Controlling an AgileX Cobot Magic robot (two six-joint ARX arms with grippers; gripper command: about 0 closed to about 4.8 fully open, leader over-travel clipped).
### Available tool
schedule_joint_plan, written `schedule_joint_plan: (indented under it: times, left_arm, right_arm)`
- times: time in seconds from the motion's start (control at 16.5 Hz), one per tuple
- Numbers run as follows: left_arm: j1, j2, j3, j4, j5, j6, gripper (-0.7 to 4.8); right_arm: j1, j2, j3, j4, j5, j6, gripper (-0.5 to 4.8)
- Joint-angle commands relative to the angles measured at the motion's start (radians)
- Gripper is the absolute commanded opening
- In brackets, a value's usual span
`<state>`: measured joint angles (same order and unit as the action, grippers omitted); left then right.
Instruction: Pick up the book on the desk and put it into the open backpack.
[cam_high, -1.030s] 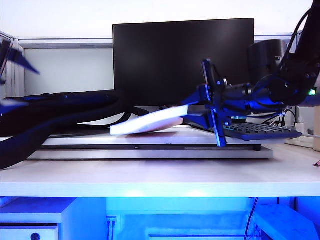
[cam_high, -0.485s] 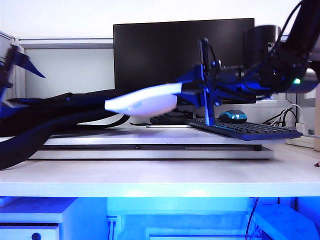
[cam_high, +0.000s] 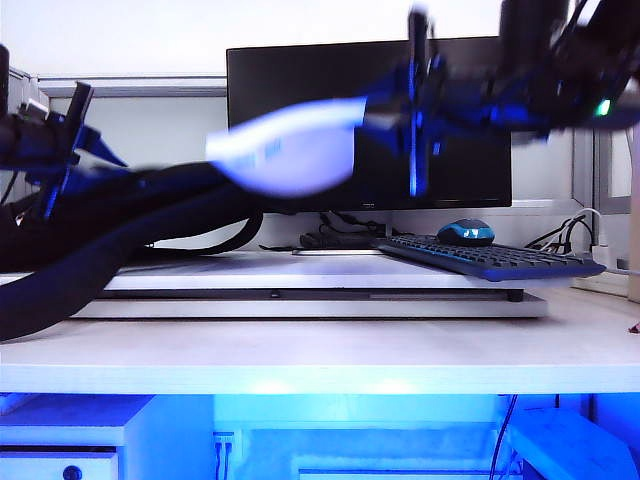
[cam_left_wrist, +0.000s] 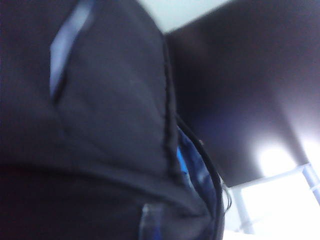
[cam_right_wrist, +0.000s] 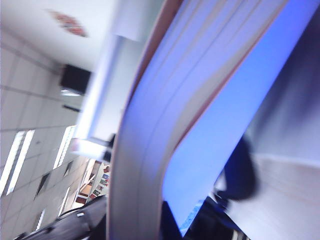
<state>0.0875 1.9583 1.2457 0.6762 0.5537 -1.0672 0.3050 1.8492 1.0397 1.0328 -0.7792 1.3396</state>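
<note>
We found the soft black fabric backpack (cam_high: 120, 215) lying at the left on the thin white raised platform board (cam_high: 300, 300), which sat on the wide white desk (cam_high: 320, 360). The left gripper (cam_high: 45, 140) was at the far left, over the backpack. The thin white softcover book (cam_high: 285, 145) hung in the air above the platform, right of the backpack, before the flat black monitor (cam_high: 370, 130). The right gripper (cam_high: 400, 100) met it from the right. The black keyboard (cam_high: 490, 258) lay on the platform's right, the dark computer mouse (cam_high: 465, 232) behind it.
</note>
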Motion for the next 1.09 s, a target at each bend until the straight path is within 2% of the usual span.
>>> schedule_joint_plan:
  times: [0.06, 0.18, 0.24, 0.3, 0.42, 0.67, 0.85, 1.03, 1.09]
  left_arm:
    - [0.002, -0.005, 0.050, 0.045, 0.034, 0.000, -0.06]
    - [0.002, -0.005, 0.050, 0.092, 0.038, -0.011, -0.05]
    - [0.002, -0.005, 0.050, 0.131, 0.062, -0.034, -0.05]
    - [0.002, -0.005, 0.050, 0.204, 0.100, -0.067, -0.05]
    - [0.002, -0.005, 0.050, 0.290, 0.132, -0.127, -0.05]
    - [0.000, -0.005, 0.050, 0.406, 0.243, -0.214, -0.05]
    - [-0.001, -0.005, 0.050, 0.441, 0.341, -0.233, -0.06]
    - [-0.015, -0.006, 0.050, 0.600, 0.373, -0.344, -0.05]
    - [-0.019, -0.007, 0.050, 0.610, 0.398, -0.362, -0.06]
  right_arm:
    - [0.002, -0.091, 0.019, 0.086, 0.008, -0.012, -0.09]
    - [0.002, -0.099, 0.048, 0.064, 0.047, -0.016, -0.09]
    - [0.002, -0.097, 0.079, -0.032, 0.070, -0.066, -0.09]
    - [0.002, -0.094, 0.145, -0.257, 0.091, -0.203, -0.09]
    - [0.015, -0.054, 0.240, -0.378, 0.093, -0.286, -0.09]
    - [0.049, 0.071, 0.416, -0.386, 0.085, -0.266, -0.09]
    - [0.060, 0.074, 0.442, -0.409, 0.126, -0.272, -0.09]
    - [0.059, 0.073, 0.456, -0.399, 0.126, -0.270, -0.09]
    - [0.059, 0.073, 0.480, -0.401, 0.121, -0.266, -0.09]
